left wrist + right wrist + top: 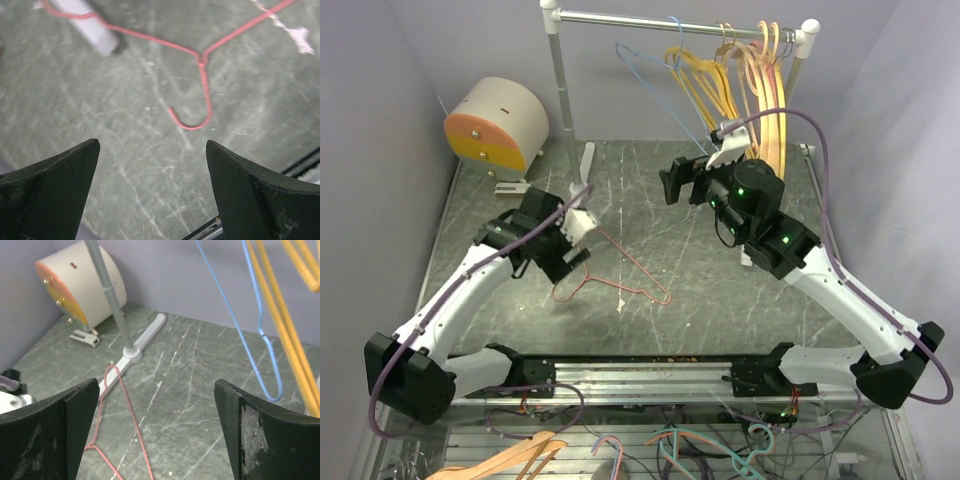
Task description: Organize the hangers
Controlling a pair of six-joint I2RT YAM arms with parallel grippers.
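The left gripper (pixel 568 262) is open with a wide gap between its two black fingers (pixel 55 185), and it holds nothing. It points down at the table (pixel 650 200), with the left arm (pixel 460 295) stretched forward from its base at the near left corner and bent at the elbow. In its wrist view, the hook of the red wire hanger (pixel 200 90) lies flat on the table just ahead of the fingertips, not touching them. The body of this hanger spreads toward the white foot (pixel 90 25) of the rail. The right gripper (pixel 678 182) is also wide open and empty. The right arm (pixel 840 280) rises from the near right corner and holds the gripper above the table, facing the back left. Ahead of it, on the right side, a blue wire hanger (pixel 260 330) hangs from the rail (pixel 650 20). Beside it hang the yellow hangers (pixel 705 85) and then the peach hangers (pixel 767 90), close together toward the right post.
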